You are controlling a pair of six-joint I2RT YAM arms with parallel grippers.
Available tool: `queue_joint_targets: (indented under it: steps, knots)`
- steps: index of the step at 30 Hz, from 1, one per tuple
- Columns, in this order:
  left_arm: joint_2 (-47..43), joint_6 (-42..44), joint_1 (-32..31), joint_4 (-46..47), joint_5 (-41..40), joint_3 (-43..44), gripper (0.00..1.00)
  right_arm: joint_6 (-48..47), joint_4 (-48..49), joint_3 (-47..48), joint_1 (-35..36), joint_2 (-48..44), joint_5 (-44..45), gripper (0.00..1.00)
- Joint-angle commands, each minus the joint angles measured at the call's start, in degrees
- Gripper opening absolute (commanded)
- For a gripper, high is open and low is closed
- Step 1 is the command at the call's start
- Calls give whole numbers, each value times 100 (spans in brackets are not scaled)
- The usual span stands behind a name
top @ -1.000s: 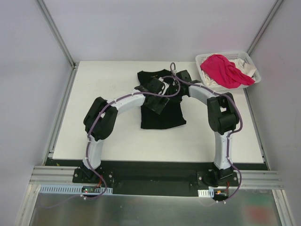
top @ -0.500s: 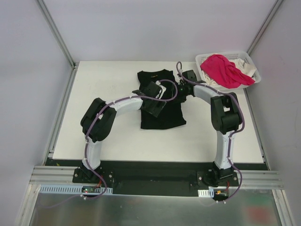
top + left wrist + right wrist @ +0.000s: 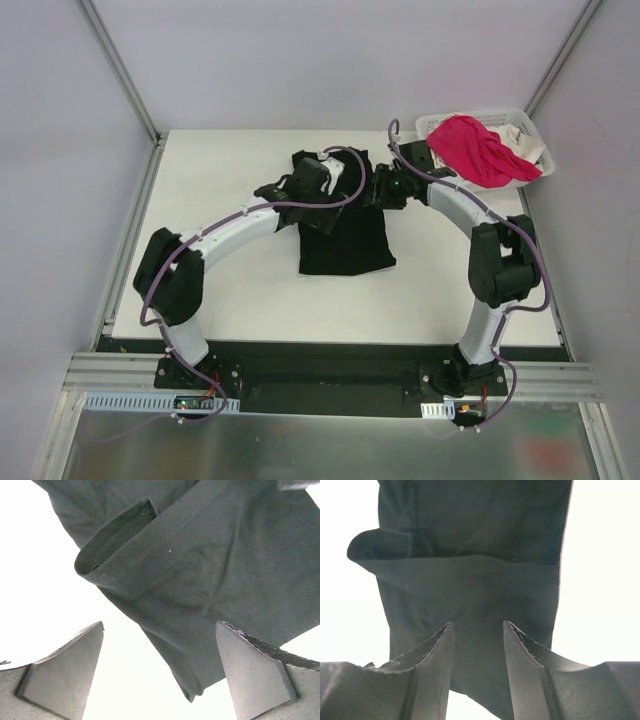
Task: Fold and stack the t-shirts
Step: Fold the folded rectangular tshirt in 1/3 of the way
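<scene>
Both arms have shifted over the last second: the left arm's elbow has swung out toward the left edge of the table [image 3: 230, 170] and its wrist has reached farther toward the far edge, while the right arm's elbow has swung out toward the right edge. The near part of the black shirt [image 3: 345, 240] lies where it did. That shirt is spread on the middle of the table, a little toward the far edge, its near hem roughly square to the near edge. In the overhead view both wrists hang over its far half, the left one over the far left part and the right one over the far right part. The left gripper [image 3: 160, 625] has its jaws wide apart with nothing between them, and below it lies dark cloth with the open end of a sleeve [image 3: 117, 540]. The right gripper [image 3: 477, 624] has its jaws apart by only a narrow gap. Black cloth with a fold across it fills the view beyond them, and nothing looks pinched. A white basket [image 3: 530, 122] sits at the far right corner, holding the pink shirt [image 3: 475, 150] heaped on top and the white shirt [image 3: 528, 152] beside it toward the right edge.
</scene>
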Motion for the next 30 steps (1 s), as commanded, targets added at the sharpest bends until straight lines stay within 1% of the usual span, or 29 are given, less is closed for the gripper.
queue_joint_targets:
  steps: [1,5,8,22,30]
  knots:
    - [-798,-280,-15,-8,194,-312,92,-99,-153,-271,320,-473,45,46]
    - [-1071,-447,-120,149,37,-742,92,50,82,-622,531,-517,27,46]
    - [-1142,-588,-121,246,133,-1006,92,139,207,-807,619,-473,-8,46]
    - [-632,-764,-384,352,485,-1095,91,112,268,-1019,619,-87,247,46]
    - [-509,-878,-481,221,748,-1578,91,253,444,-1256,540,45,326,47]
